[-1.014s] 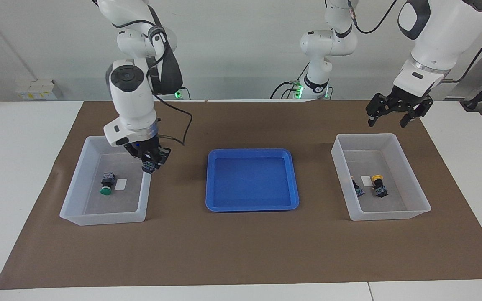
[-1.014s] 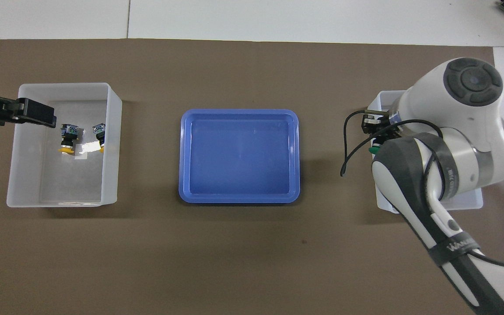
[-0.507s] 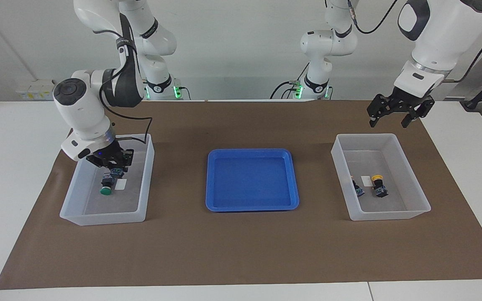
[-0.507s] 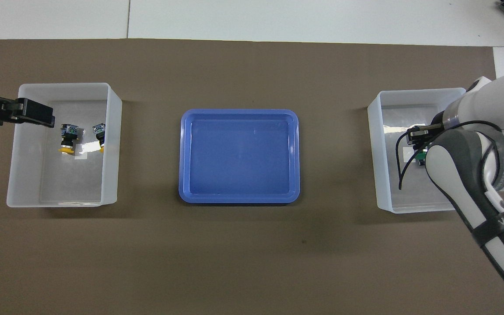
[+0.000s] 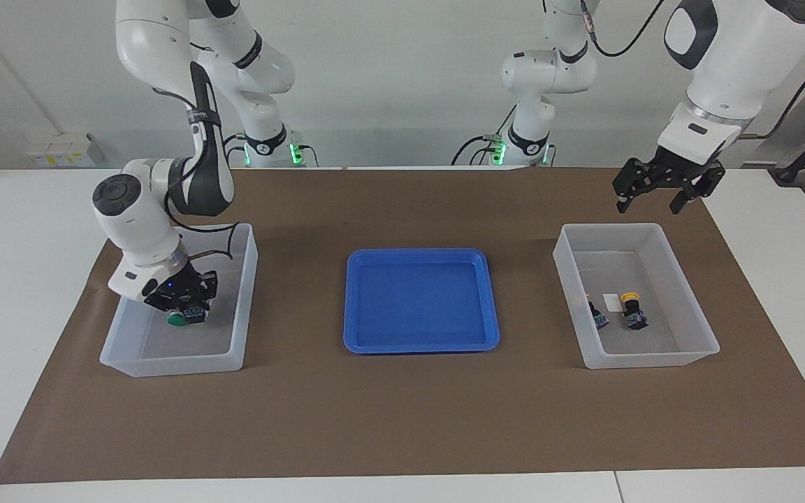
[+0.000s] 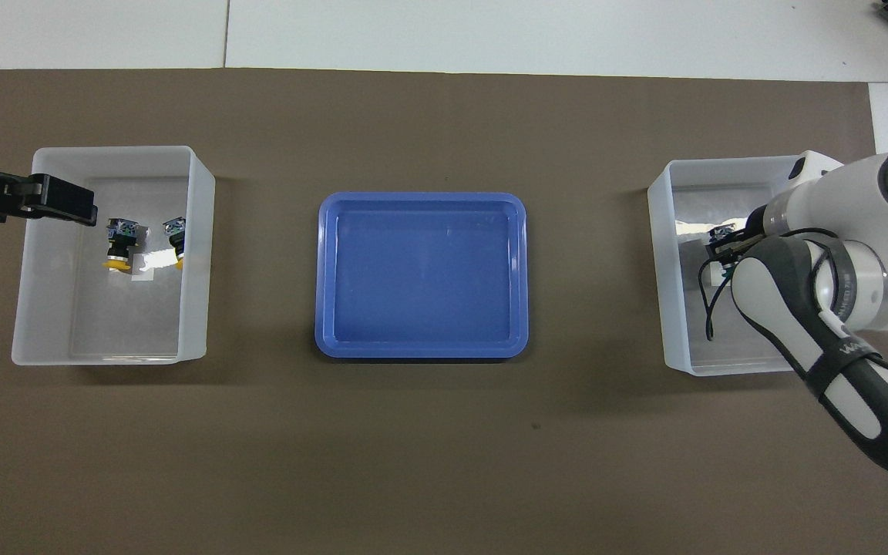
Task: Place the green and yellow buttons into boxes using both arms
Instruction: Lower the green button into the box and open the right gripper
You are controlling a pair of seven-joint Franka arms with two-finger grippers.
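My right gripper point(image 5: 182, 302) is low inside the box point(image 5: 172, 363) at the right arm's end, shut on a button whose bluish base point(image 5: 196, 316) shows; its cap is hidden. A green button point(image 5: 177, 319) lies in that box right beside it. In the overhead view my arm covers most of this gripper point(image 6: 721, 245) and box point(image 6: 666, 293). Two yellow buttons point(image 5: 632, 307) point(image 5: 597, 316) lie in the other box point(image 5: 636, 360), also seen from overhead point(image 6: 116, 245) point(image 6: 176, 235). My left gripper point(image 5: 650, 199) hangs open and empty high above that box and waits there point(image 6: 58, 202).
A shallow blue tray point(image 5: 420, 342) sits in the middle of the brown mat between the two boxes, with nothing in it; it also shows in the overhead view point(image 6: 421, 351). White table surrounds the mat.
My right gripper carried its button from over the box's rim to the middle of the box and came down into it, beside the lying green button. The left arm barely moved.
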